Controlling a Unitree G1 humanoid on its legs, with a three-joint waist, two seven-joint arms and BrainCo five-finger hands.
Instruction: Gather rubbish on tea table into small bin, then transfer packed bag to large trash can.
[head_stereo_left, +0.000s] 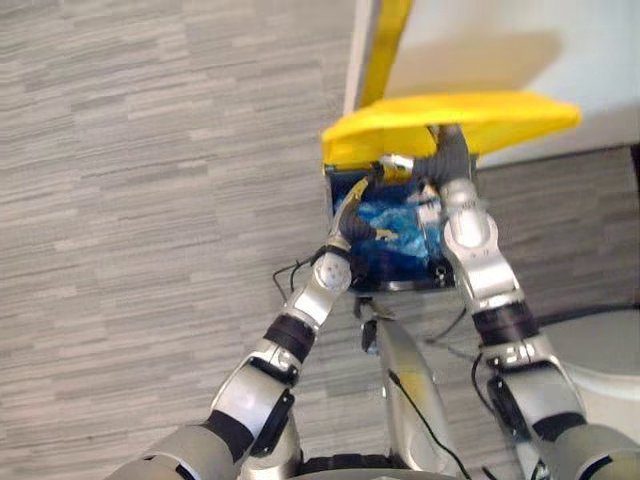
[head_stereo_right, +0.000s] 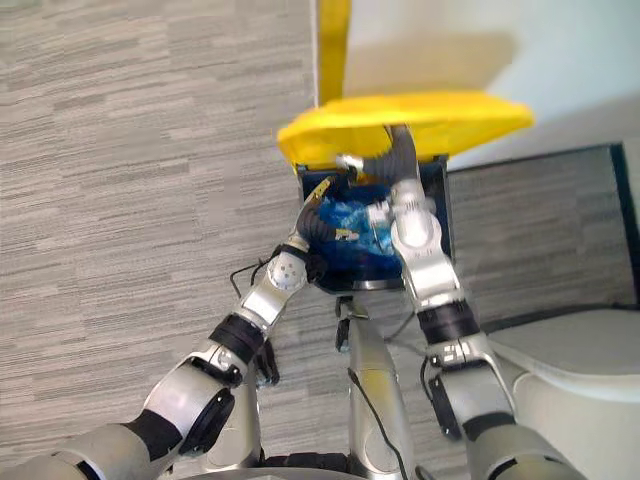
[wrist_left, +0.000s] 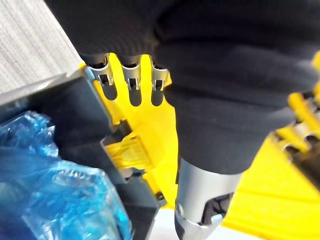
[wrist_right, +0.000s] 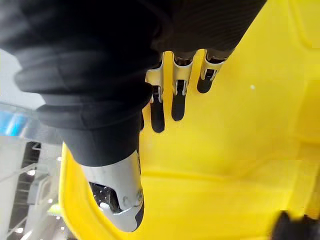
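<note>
The large trash can has a dark body and a raised yellow lid. A blue packed bag lies inside it. My left hand is at the can's left rim, open; its straight fingers point at the lid's underside, above the bag. My right hand reaches under the lid at the can's back right. It is open too, with its fingers straight against the yellow lid. Neither hand holds the bag.
The can stands against a white wall with a yellow upright strip. Grey wood-pattern floor spreads to the left. A white rounded object sits at the lower right, beside my right arm.
</note>
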